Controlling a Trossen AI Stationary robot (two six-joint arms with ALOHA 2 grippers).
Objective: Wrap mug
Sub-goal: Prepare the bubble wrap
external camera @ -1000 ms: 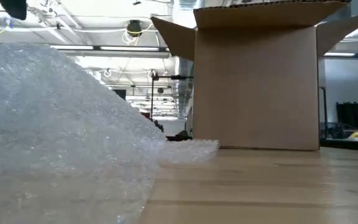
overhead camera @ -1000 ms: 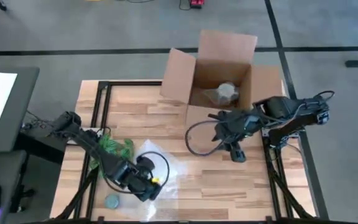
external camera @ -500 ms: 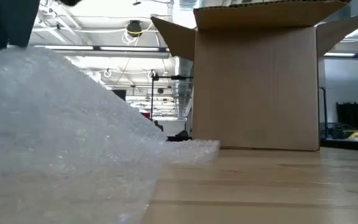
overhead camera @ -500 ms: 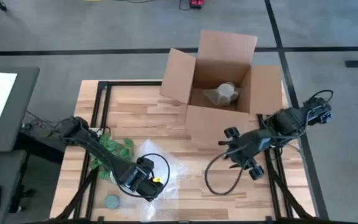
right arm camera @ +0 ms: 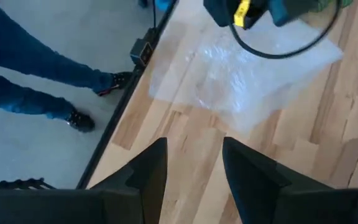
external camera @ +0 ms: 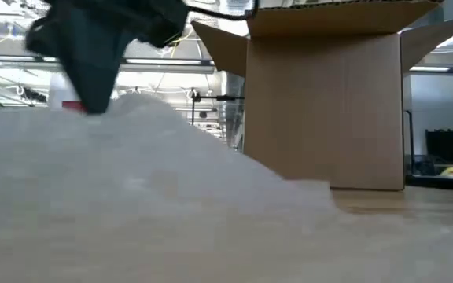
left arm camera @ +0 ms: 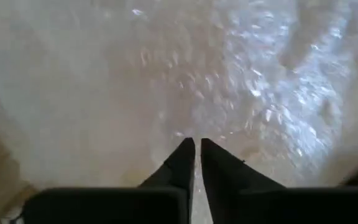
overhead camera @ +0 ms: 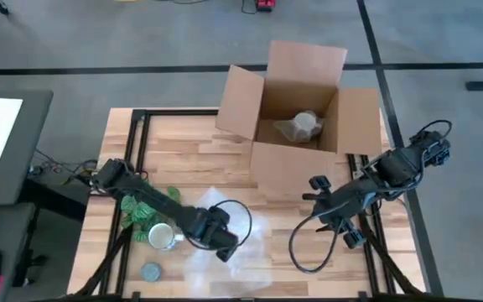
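The white-cream mug (overhead camera: pixel 162 236) sits on the table between the green patterned bundle (overhead camera: pixel 145 205) and a clear bubble wrap sheet (overhead camera: pixel 225 252). My left gripper (overhead camera: pixel 223 243) is over that sheet, just right of the mug, and is shut on the bubble wrap (left arm camera: pixel 260 93). In the low view the wrap (external camera: pixel 171 196) rises in a hump up to the left gripper (external camera: pixel 93 71). My right gripper (overhead camera: pixel 329 211) hovers open near the table's right side, in front of the box, holding nothing (right arm camera: pixel 194 146). My left gripper pinches the bubble wrap (left arm camera: pixel 194 127) between its two fingertips, coming from above and slanting down. Whether it has an edge or a fold, I cannot tell. The sheet is raised where it is held (external camera: pixel 124 106), and the remainder lies on the table.
An open cardboard box (overhead camera: pixel 296 109) stands at the far middle right with a wrapped item (overhead camera: pixel 302 127) inside. A flat grey-blue disc (overhead camera: pixel 151 271) lies near the front left. A person's legs (right arm camera: pixel 36 74) show beyond the table's near edge. Bare wood lies between the two grippers.
My left gripper has moved toward the table's right, drawing the bubble wrap with it; the mug now shows to its left. My right gripper has drawn back from the box front toward the near right of the table.
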